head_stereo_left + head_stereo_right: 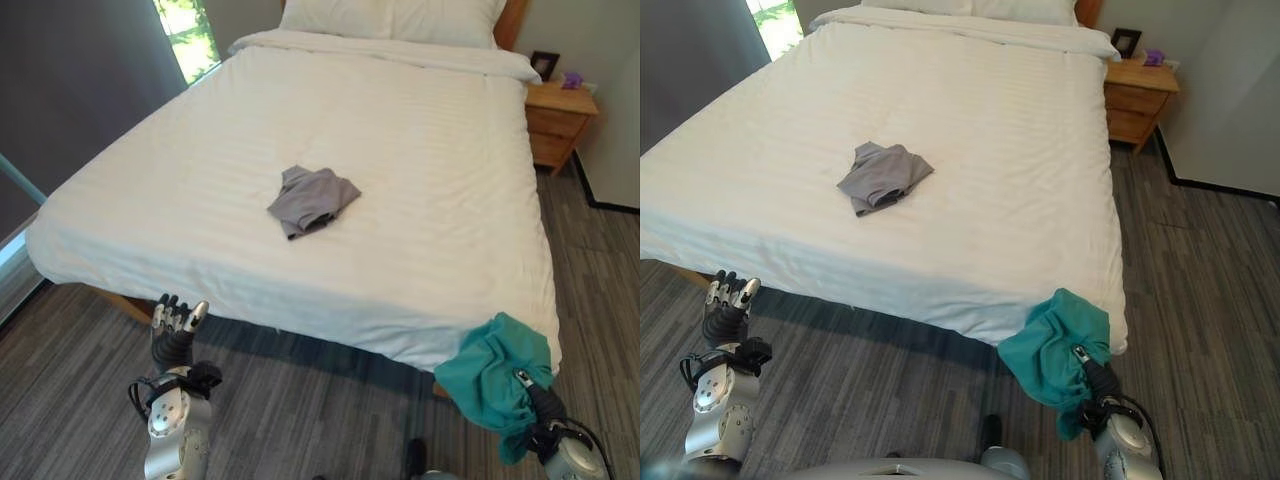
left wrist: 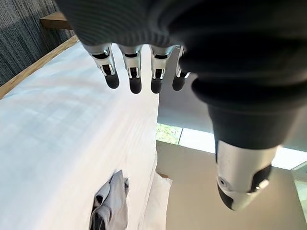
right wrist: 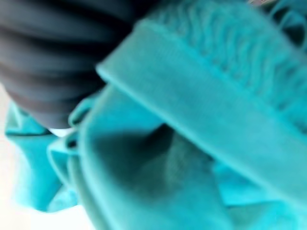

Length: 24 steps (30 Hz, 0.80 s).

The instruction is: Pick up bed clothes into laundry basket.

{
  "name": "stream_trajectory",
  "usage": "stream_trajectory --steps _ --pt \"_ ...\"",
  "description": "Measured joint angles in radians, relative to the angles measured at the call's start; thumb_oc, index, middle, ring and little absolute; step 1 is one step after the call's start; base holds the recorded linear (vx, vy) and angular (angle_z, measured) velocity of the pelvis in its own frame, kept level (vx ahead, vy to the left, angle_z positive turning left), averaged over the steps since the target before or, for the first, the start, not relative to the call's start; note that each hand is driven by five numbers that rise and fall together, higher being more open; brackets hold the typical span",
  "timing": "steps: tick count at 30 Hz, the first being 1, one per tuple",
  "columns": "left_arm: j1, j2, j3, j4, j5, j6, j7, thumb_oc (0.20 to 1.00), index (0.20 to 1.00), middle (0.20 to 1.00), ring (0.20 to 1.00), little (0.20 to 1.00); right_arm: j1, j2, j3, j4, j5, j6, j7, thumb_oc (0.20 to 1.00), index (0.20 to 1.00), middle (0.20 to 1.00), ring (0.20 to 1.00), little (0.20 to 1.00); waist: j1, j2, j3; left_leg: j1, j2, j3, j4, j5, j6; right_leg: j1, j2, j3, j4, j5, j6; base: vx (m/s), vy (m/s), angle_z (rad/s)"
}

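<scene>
- Teal cloth (image 3: pixel 192 143) is closest to the right wrist camera, bunched in thick folds against the dark cover of the right hand (image 3: pixel 43 62); the fingers are hidden under it, so I cannot tell if they grip it.
- From the head views, this teal cloth hangs as a bundle over the right hand at the near right corner of the bed (image 1: pixel 420 150), touching the edge of the white sheet there.
- One grey garment (image 1: pixel 312 199) lies crumpled on the bed, near the middle of its near half, well apart from the teal cloth.
- Left hand (image 1: pixel 175 325) is raised in front of the near left edge of the bed, fingers (image 2: pixel 135 72) straight and pointing forward, holding nothing.
- Left wrist view looks along the bed surface and shows the grey garment from the side, with the wooden bed frame (image 2: pixel 33 69) beside the sheet.
- Head views add what the wrist views do not: two pillows (image 1: pixel 395 18) at the head of the bed, and one wooden nightstand (image 1: pixel 558 120) just beside the far right corner of the bed.
- On the nightstand stand one dark picture frame (image 1: pixel 545 64) and one small purple object (image 1: pixel 572 79).
- No writing can be read on any thing.
</scene>
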Motion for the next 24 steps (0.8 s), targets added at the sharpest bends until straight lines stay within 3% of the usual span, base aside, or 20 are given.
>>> stream_trajectory --steps 5,7,9,10,11,12,13,14,15,17,18,20,22,23,24 --pt "-0.096 0.009 -0.115 0.001 0.103 0.041 -0.039 1.000 1.000 1.000 1.000 1.000 -0.051 -0.002 0.002 -0.045 -0.001 -0.015 0.008 0.200 0.200 0.200 0.200 0.200 -0.025 0.002 0.009 -0.021 0.003 -0.001 0.042 -0.001 0.002 -0.001 0.003 0.014 0.002 -0.005 -0.002 -0.09 -0.045 0.02" --pt "-0.177 0.042 -0.145 0.010 0.118 0.060 -0.037 1.000 1.000 1.000 1.000 1.000 -0.053 -0.001 0.003 -0.050 0.000 -0.014 0.010 0.200 0.200 0.200 0.200 0.200 -0.027 -0.013 0.045 -0.092 -0.007 -0.022 0.189 -0.013 -0.016 -0.005 -0.006 0.041 0.008 -0.021 -0.007 -0.03 0.003 0.15" --pt "-0.233 0.090 -0.156 0.018 0.157 0.076 -0.038 1.000 1.000 1.000 1.000 1.000 -0.067 -0.002 0.014 -0.049 0.000 -0.011 0.017 0.200 0.200 0.200 0.200 0.200 -0.020 -0.034 0.077 -0.178 -0.033 -0.082 0.383 0.001 -0.033 0.002 -0.024 0.086 -0.001 -0.025 -0.008 0.07 0.092 -0.26" --pt "-0.265 0.124 -0.172 0.047 0.170 0.083 -0.034 1.000 1.000 1.000 1.000 1.000 -0.083 -0.007 0.035 -0.045 0.000 -0.011 0.017 0.200 0.200 0.200 0.200 0.200 -0.023 -0.051 0.085 -0.228 -0.064 -0.143 0.446 0.001 -0.022 -0.003 -0.044 0.124 -0.002 -0.029 -0.004 0.11 0.095 -0.61" --pt "-0.288 0.138 -0.179 0.069 0.189 0.093 -0.030 1.000 1.000 1.000 1.000 1.000 -0.093 -0.016 0.044 -0.045 0.000 -0.011 0.016 0.200 0.200 0.200 0.200 0.200 -0.020 -0.040 0.083 -0.227 -0.075 -0.157 0.408 0.008 -0.010 -0.013 -0.036 0.130 -0.001 -0.049 0.029 0.15 0.098 -0.72" --pt "-0.350 0.118 -0.186 0.115 0.205 0.109 -0.025 1.000 1.000 1.000 1.000 1.000 -0.096 -0.076 0.054 -0.064 0.000 -0.012 0.022 0.200 0.200 0.200 0.200 0.200 -0.024 0.094 0.070 -0.245 0.063 -0.158 0.272 -0.021 0.082 -0.070 0.058 0.111 0.154 -0.075 0.021 0.34 0.244 -0.50" --pt "-0.466 0.165 -0.241 0.171 0.238 0.117 -0.027 1.000 1.000 1.000 1.000 1.000 -0.096 -0.084 0.053 -0.056 0.001 -0.004 0.030 0.200 0.200 0.200 0.200 0.200 -0.012 0.139 0.064 -0.249 0.131 -0.128 0.216 -0.006 -0.056 -0.171 0.082 0.086 0.552 -0.235 0.003 0.28 0.193 -0.37" --pt "-0.524 0.212 -0.272 0.190 0.255 0.121 -0.024 1.000 1.000 1.000 1.000 1.000 -0.091 -0.066 0.067 -0.053 0.001 0.007 0.034 0.200 0.200 0.200 0.200 0.200 -0.009 0.086 0.062 -0.236 0.108 -0.097 0.201 -0.008 -0.061 -0.194 0.043 0.106 0.670 -0.329 0.002 0.27 0.196 0.18" --pt "-0.648 0.300 -0.371 0.279 0.282 0.128 -0.024 1.000 1.000 1.000 1.000 1.000 -0.071 -0.061 0.101 -0.054 -0.001 0.009 0.043 0.200 0.200 0.200 0.200 0.200 -0.023 -0.005 0.057 -0.234 0.068 -0.056 0.192 0.017 -0.086 -0.178 -0.012 0.136 0.660 -0.458 -0.022 0.22 0.191 0.15" --pt "-0.688 0.352 -0.374 0.327 0.314 0.146 -0.009 1.000 1.000 1.000 1.000 1.000 -0.081 -0.077 0.094 -0.061 -0.001 0.024 0.058 0.200 0.200 0.200 0.200 0.200 -0.060 0.013 0.054 -0.244 0.093 -0.046 0.137 0.076 -0.078 -0.134 0.046 0.173 0.503 -0.397 -0.022 0.21 0.211 -0.20" --pt "-0.740 0.361 -0.390 0.391 0.317 0.150 -0.007 1.000 1.000 1.000 1.000 1.000 -0.077 -0.070 0.087 -0.063 0.000 0.024 0.055 0.200 0.200 0.200 0.200 0.200 -0.060 0.010 0.054 -0.233 0.083 -0.028 0.093 0.082 -0.073 -0.101 0.051 0.192 0.415 -0.351 -0.029 0.26 0.264 -0.37" --pt "-0.907 0.376 -0.450 0.514 0.333 0.158 0.003 1.000 1.000 1.000 1.000 1.000 -0.051 -0.085 0.086 -0.085 0.000 0.030 0.059 0.200 0.200 0.200 0.200 0.200 -0.110 0.010 0.055 -0.220 0.061 -0.003 0.016 0.099 -0.059 -0.024 0.056 0.198 0.237 -0.247 -0.028 0.29 0.283 -0.30" --pt "-1.032 0.413 -0.517 0.660 0.352 0.151 0.005 1.000 1.000 1.000 1.000 1.000 -0.049 -0.088 0.085 -0.104 0.001 0.028 0.063 0.200 0.200 0.200 0.200 0.200 -0.132 -0.004 0.059 -0.203 0.058 0.040 -0.017 0.112 -0.046 -0.006 0.071 0.247 0.157 -0.213 -0.021 0.16 0.187 -0.88" --pt "-1.087 0.421 -0.534 0.723 0.352 0.154 0.010 1.000 1.000 1.000 1.000 1.000 -0.043 -0.098 0.093 -0.107 0.001 0.029 0.068 0.200 0.200 0.200 0.200 0.200 -0.135 0.009 0.049 -0.204 0.068 0.069 -0.016 0.157 -0.054 -0.020 0.069 0.254 0.141 -0.207 -0.019 0.09 0.150 -1.19" --pt "-1.136 0.429 -0.535 0.776 0.352 0.157 0.020 1.000 1.000 1.000 1.000 1.000 -0.035 -0.097 0.115 -0.113 0.001 0.029 0.073 0.200 0.200 0.200 0.200 0.200 -0.140 -0.014 0.049 -0.210 0.055 0.115 -0.018 0.164 -0.046 -0.028 0.047 0.278 0.118 -0.199 -0.010 0.05 0.087 -0.83"
